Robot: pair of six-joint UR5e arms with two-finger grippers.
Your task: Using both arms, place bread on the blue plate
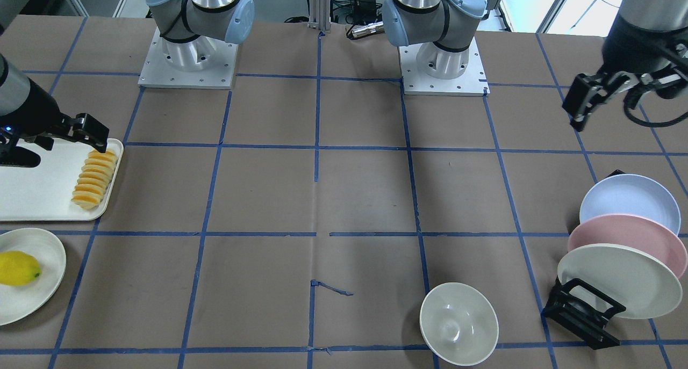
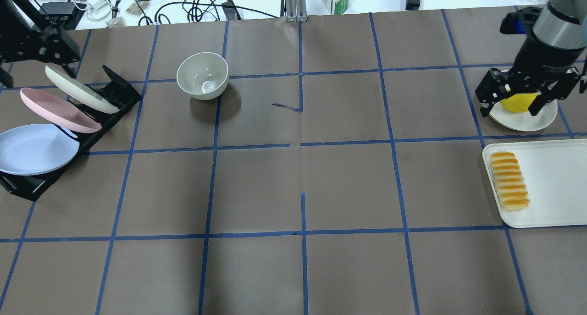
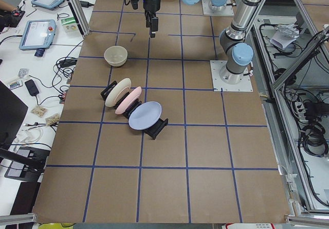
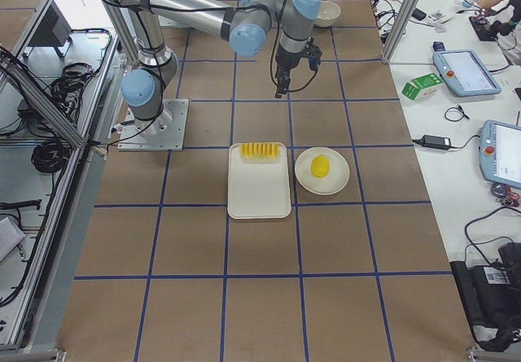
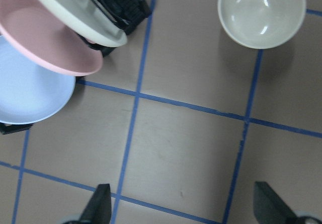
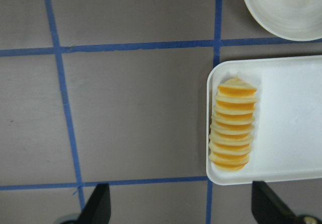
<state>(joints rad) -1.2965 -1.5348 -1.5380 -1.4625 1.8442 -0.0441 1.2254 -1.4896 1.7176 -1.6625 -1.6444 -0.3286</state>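
Lying along one edge of a white tray (image 2: pixel 555 209), at the robot's right end of the surface (image 2: pixel 257 191): the bread (image 2: pixel 509 181), a short row of thin slices with orange crusts, leaning one on another. Probably light and soft, and loose as a row; likely to fan apart or to crush if squeezed hard. Better to take hold across the narrow width of the row, pressing the slices gently.

Standing tilted in a black rack (image 2: pixel 114 92) at the left end, well apart from the bread: the blue plate (image 2: pixel 32 149), nearest the robot of 3 plates, just beside a pink plate (image 2: pixel 57 111). Likely stiff, smooth and a little slippery; best gripped at the rim.

Hanging above the surface near the tray, fingers spread wide with nothing between them: the right tool (image 6: pixel 180 204). Equally wide apart and holding nothing, above the surface near the rack: the left tool (image 5: pixel 183 206).
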